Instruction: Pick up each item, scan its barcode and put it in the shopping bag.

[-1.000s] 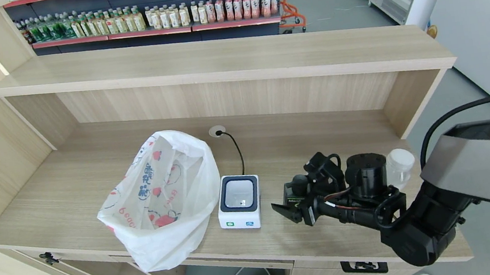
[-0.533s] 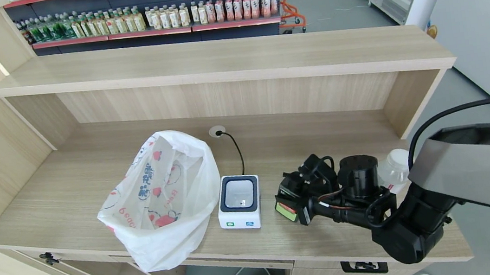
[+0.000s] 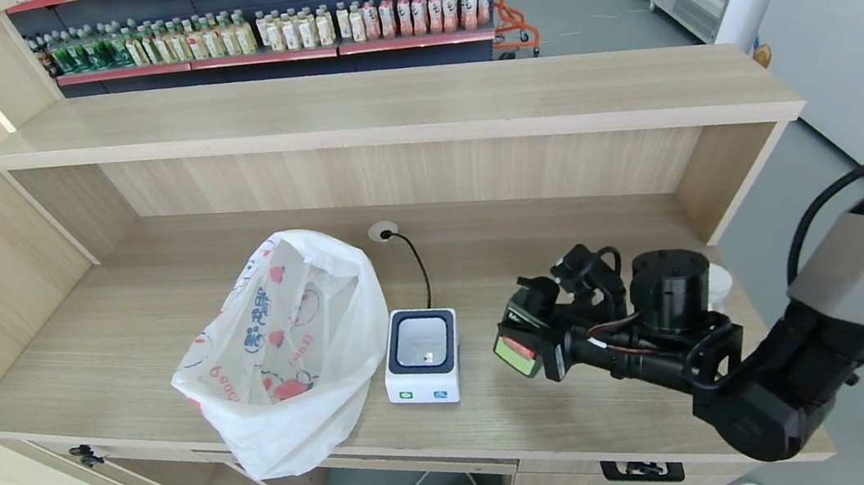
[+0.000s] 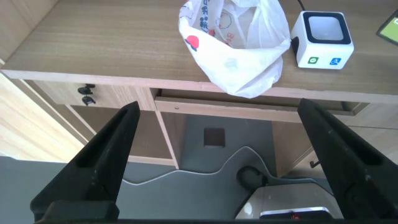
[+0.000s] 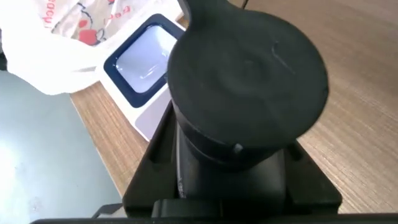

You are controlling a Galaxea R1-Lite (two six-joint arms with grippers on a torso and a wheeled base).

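Light wood counter [image 3: 121, 330] has a white printed shopping bag [image 3: 289, 351] slumped open at the front edge, a small white scanner [image 3: 422, 355] just beside it, its black cable [image 3: 417, 265] running back to a grommet [image 3: 382, 231], plus a half-hidden white container [image 3: 722, 283] near the right end.
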